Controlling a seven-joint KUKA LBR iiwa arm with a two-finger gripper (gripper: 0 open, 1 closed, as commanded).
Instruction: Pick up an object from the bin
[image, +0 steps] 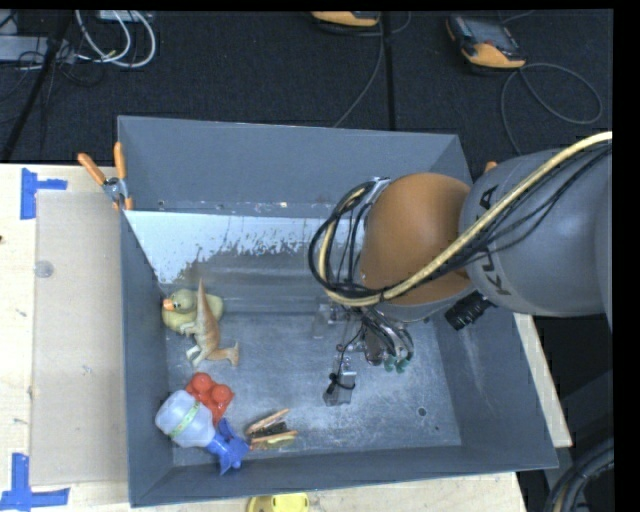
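My gripper (342, 385) hangs below the arm's wrist, low over bare bin floor near the middle of the bin, with nothing seen in it. The nearest loose things are two wooden clothespins (270, 430), lying to its lower left near the front wall. A red plastic piece (210, 393) lies further left. A tan toy dinosaur (211, 337) stands left of the gripper, leaning against a yellow rubber duck (179, 312).
In the front left corner a pale blue and white bottle-shaped toy (183, 418) lies next to a blue toy (230, 452). The arm with its orange cover and cables hangs over the bin's right half and hides the floor there.
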